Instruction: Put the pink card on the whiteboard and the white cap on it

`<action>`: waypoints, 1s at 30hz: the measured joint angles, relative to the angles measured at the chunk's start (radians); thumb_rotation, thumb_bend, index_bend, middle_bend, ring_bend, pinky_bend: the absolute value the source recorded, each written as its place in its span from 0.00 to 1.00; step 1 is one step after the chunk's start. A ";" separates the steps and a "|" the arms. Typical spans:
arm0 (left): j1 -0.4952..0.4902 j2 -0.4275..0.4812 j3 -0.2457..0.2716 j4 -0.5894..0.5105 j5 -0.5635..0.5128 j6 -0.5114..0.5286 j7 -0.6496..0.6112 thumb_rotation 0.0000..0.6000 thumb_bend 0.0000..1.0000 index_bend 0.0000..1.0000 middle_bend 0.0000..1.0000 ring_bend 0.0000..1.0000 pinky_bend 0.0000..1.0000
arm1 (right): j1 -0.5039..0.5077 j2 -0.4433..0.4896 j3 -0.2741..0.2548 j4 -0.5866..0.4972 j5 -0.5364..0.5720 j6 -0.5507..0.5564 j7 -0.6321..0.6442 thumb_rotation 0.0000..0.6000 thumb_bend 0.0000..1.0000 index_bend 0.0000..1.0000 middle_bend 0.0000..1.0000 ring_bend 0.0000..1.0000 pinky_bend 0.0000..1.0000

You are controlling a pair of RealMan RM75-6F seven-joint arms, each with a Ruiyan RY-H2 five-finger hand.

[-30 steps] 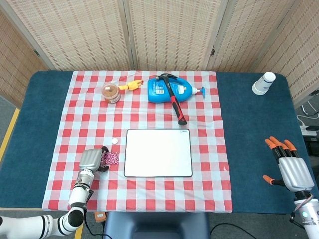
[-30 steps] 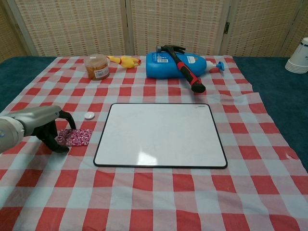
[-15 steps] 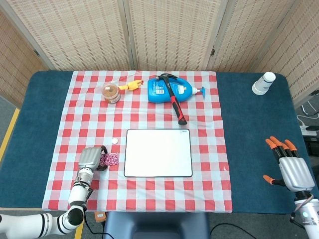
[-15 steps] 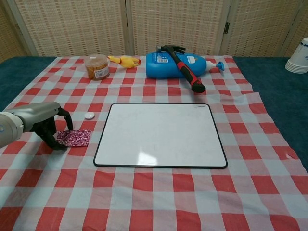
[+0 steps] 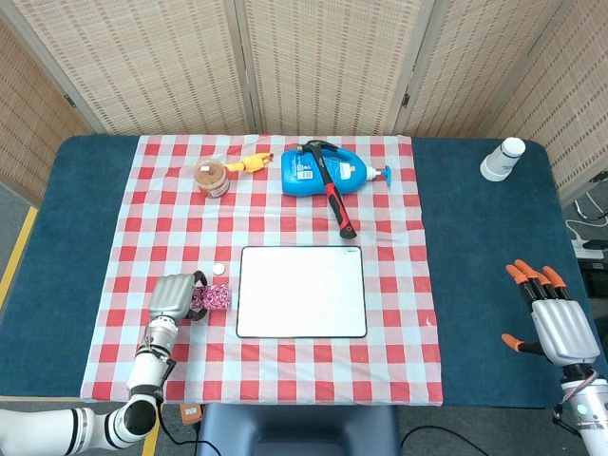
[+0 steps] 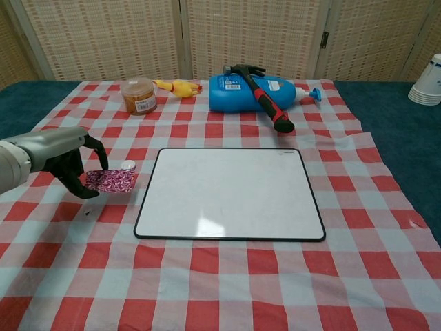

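Note:
My left hand (image 5: 175, 295) (image 6: 67, 161) pinches the left edge of the pink patterned card (image 5: 212, 297) (image 6: 111, 181) and holds it just above the checked cloth, left of the whiteboard (image 5: 301, 292) (image 6: 231, 193). The small white cap (image 5: 219, 269) (image 6: 128, 164) lies on the cloth just beyond the card, near the board's far left corner. The whiteboard's surface is bare. My right hand (image 5: 556, 318) hovers at the table's right edge with fingers spread and nothing in it; the chest view does not show it.
Behind the board lie a hammer (image 5: 332, 190) (image 6: 269, 103) across a blue bottle (image 5: 321, 173) (image 6: 255, 94), a yellow rubber chicken (image 5: 249, 163) (image 6: 177, 87) and a brown jar (image 5: 211, 178) (image 6: 138, 95). Stacked paper cups (image 5: 502, 159) (image 6: 426, 81) stand far right.
My left hand has lifted the pink card off the cloth and carried it slightly away from me, toward the white cap. The right hand has not moved.

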 measured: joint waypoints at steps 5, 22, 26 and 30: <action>-0.052 -0.023 -0.021 -0.029 0.006 0.015 0.056 1.00 0.26 0.41 1.00 1.00 1.00 | 0.000 0.001 -0.001 -0.002 -0.004 0.002 -0.001 1.00 0.04 0.00 0.00 0.00 0.00; -0.271 -0.360 -0.123 0.277 -0.052 0.048 0.205 1.00 0.26 0.41 1.00 1.00 1.00 | 0.004 0.008 0.008 0.010 0.017 -0.012 0.029 1.00 0.04 0.00 0.00 0.00 0.00; -0.312 -0.423 -0.161 0.379 -0.108 0.032 0.240 1.00 0.26 0.41 1.00 1.00 1.00 | 0.006 0.009 0.010 0.013 0.020 -0.016 0.035 1.00 0.04 0.00 0.00 0.00 0.00; -0.333 -0.468 -0.191 0.438 -0.141 0.017 0.247 1.00 0.26 0.41 1.00 1.00 1.00 | 0.009 0.011 0.012 0.016 0.024 -0.023 0.044 1.00 0.04 0.00 0.00 0.00 0.00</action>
